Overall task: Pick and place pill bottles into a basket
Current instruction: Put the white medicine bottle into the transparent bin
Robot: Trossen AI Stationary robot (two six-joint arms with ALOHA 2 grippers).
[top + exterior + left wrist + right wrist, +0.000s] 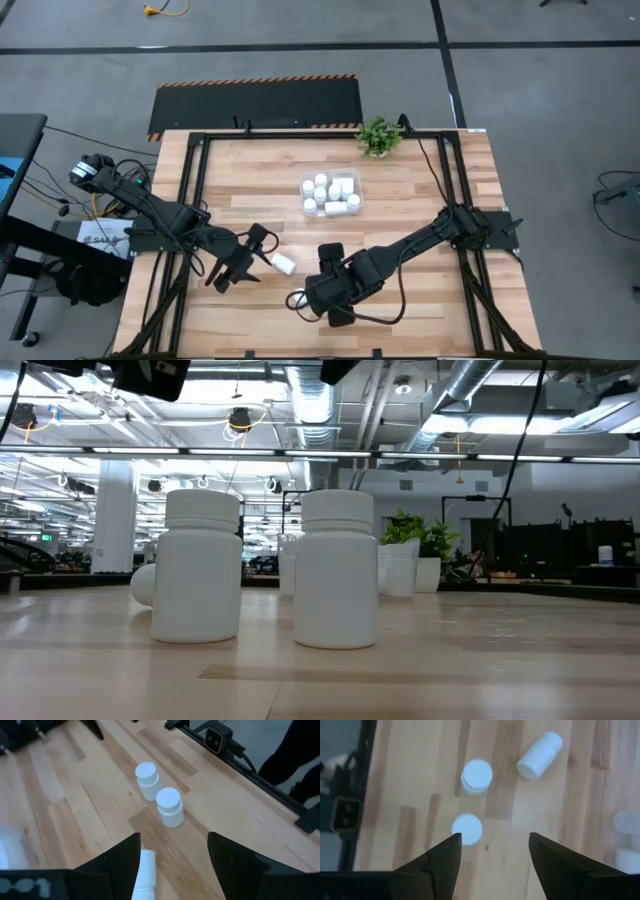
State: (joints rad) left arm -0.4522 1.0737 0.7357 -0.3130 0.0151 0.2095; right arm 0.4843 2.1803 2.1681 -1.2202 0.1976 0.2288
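1. Pill bottles (322,190) fill part of the clear basket (357,203), which sits toward the far middle of the worktop (420,290), near a small potted plant (378,136).
2. One loose bottle (283,264) lies on its side on the worktop, just beside the left end effector (240,272).
3. In the left wrist view that lying bottle (145,875) shows between the spread fingers (120,857), close to one of them. Whether it touches cannot be told, and nothing is clamped.
4. Two more bottles stand upright side by side; the right wrist view looks down on their caps (477,774), the nearer one (467,828) just ahead of a fingertip.
5. The right end effector (495,837) is part open and empty, well above the near middle of the worktop.
6. The low view alone shows the upright pair (336,570) from the side, caps on, with the lying bottle (143,585) behind them; the high view hardly shows this pair, which sits by the right arm (420,238).
7. The high view alone shows the basket and both arms together.
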